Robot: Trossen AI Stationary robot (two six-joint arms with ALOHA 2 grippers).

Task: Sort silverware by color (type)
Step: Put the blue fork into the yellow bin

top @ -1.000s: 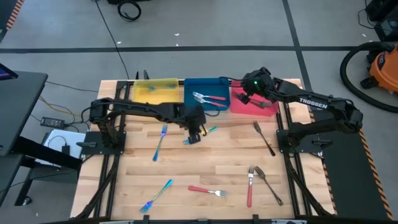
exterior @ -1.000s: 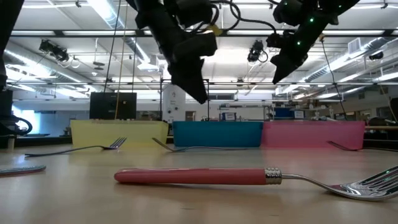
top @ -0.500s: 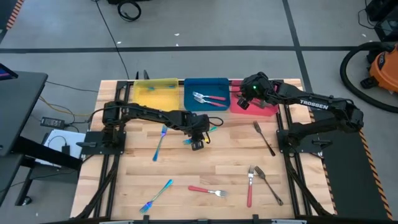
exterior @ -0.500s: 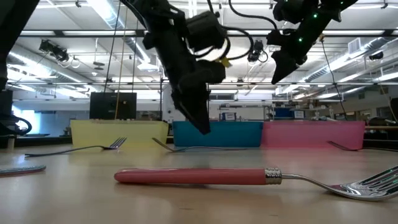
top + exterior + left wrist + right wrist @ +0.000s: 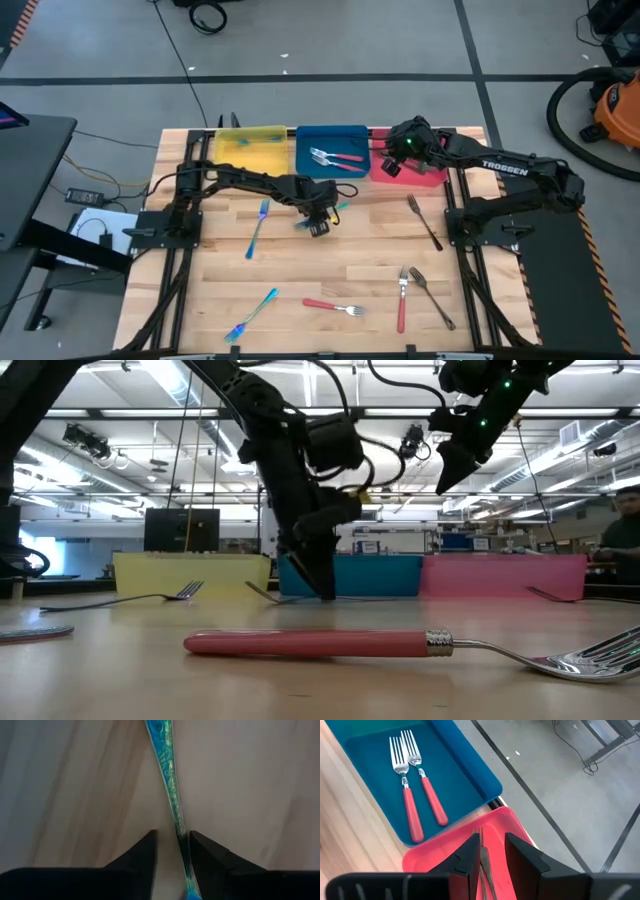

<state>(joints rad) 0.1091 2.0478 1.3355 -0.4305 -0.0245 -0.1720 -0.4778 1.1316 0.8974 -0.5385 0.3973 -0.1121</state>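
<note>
At the table's near edge lie a red-handled fork (image 5: pixel 333 308), an iridescent fork (image 5: pixel 251 314) to its left, and on the right another red-handled fork (image 5: pixel 402 298) beside a dark fork (image 5: pixel 431 297). Mid-table, the left gripper (image 5: pixel 171 851) is down at the wood, its jaws partly open astride a blue-teal fork (image 5: pixel 167 775) lying flat, not yet clamped. Farther back, the right gripper (image 5: pixel 491 851) hovers over the pink tray (image 5: pixel 512 824), jaws partly open and empty. The blue tray (image 5: pixel 465 765) holds two red-handled forks (image 5: pixel 420 790).
</note>
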